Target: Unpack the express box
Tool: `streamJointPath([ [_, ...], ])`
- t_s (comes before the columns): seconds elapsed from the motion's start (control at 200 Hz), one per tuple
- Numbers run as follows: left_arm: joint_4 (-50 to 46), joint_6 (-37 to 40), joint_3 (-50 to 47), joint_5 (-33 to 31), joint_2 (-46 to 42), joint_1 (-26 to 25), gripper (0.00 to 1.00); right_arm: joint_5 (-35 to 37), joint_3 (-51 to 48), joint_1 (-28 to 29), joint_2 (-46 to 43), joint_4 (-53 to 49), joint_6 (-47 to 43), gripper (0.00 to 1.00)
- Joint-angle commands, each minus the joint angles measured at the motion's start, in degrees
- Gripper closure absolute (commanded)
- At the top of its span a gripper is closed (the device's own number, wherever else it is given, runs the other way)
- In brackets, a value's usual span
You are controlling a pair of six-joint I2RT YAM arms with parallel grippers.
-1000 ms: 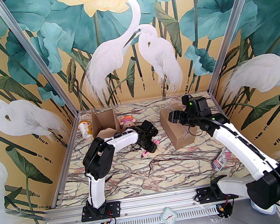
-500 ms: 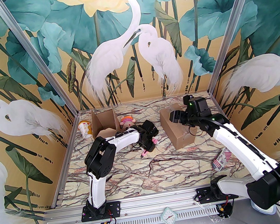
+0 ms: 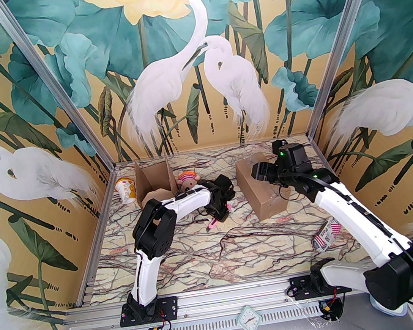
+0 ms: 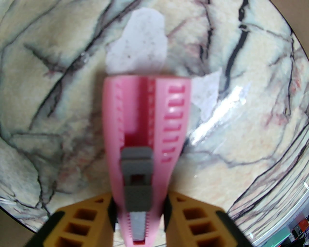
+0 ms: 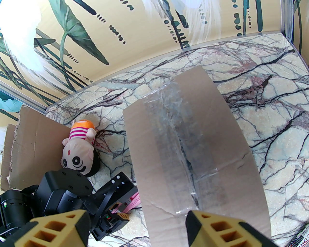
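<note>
The express box (image 3: 260,190) is a brown carton sealed with clear tape, standing right of centre; its taped top (image 5: 188,149) fills the right wrist view. My right gripper (image 3: 258,172) hovers open over its far end, one yellow finger (image 5: 58,226) off the box's left side and the other over the top. My left gripper (image 3: 218,215) is down at the table left of the box. In the left wrist view its fingers (image 4: 96,217) press both sides of a pink box cutter (image 4: 144,115) that lies on the marble; the cutter's wide end pokes out ahead of the fingers.
An opened cardboard box (image 3: 155,183) stands at the back left with a plush doll (image 3: 187,178) beside it and a printed cup (image 3: 126,190) further left. A flag-printed packet (image 3: 326,235) lies near the right arm. White paper scraps (image 4: 142,48) lie ahead of the cutter.
My left gripper has narrowed onto the pink box cutter and its arm has shifted slightly right. The right arm has hardly moved.
</note>
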Motion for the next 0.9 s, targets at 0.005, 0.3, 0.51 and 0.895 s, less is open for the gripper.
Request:
streamJointPath([
  [0.005,5.4,-0.8,-2.6,-1.1,1.8,-0.1,0.67,1.3,-0.9,0.1,-1.2,0.8,0.7,0.28],
  [0.3,15.3,-0.8,-9.6,4.4,-13.3,0.4,0.69,-7.0,-6.1,0.2,-5.3,0.8,5.3,0.33],
  [0.51,18.5,-0.7,-8.3,7.8,-19.3,1.7,0.70,-8.0,-9.4,3.6,-5.7,6.1,8.0,0.35],
  [0.895,20.8,-1.0,-4.7,15.9,-23.4,1.5,0.70,-5.1,-6.3,8.3,2.3,15.0,11.0,0.38],
])
